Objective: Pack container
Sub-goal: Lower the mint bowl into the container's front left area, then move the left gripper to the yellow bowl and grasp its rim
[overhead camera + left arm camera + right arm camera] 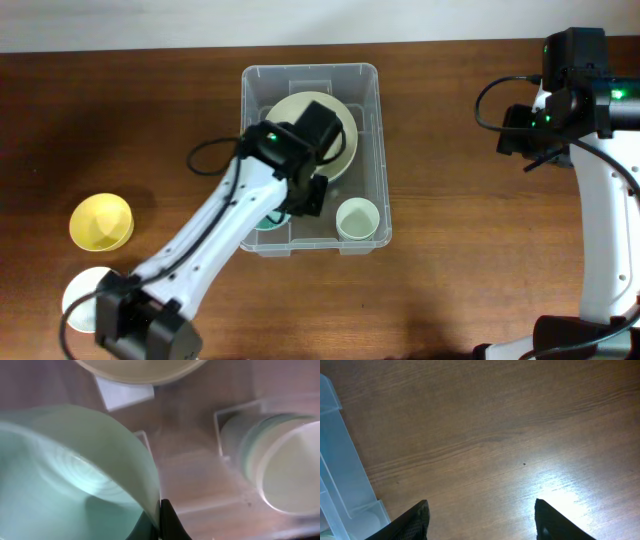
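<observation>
Container (310,70) sits at the far middle of the worktop (480,270). I have the left arm reaching into it. Left gripper (159,521) is pinched narrow on the rim of a mint green bowl (75,475), low in the container's near-left corner. I see a cream dish (345,125) at the far end and a pale cup (357,218) upright in the near-right corner. A white label (122,392) shows on the base. Right gripper (482,522) is spread wide, holding nothing, over the wood to the right of the container. A yellow bowl (101,221) and a white bowl (80,295) lie well off to the left, outside it.
</observation>
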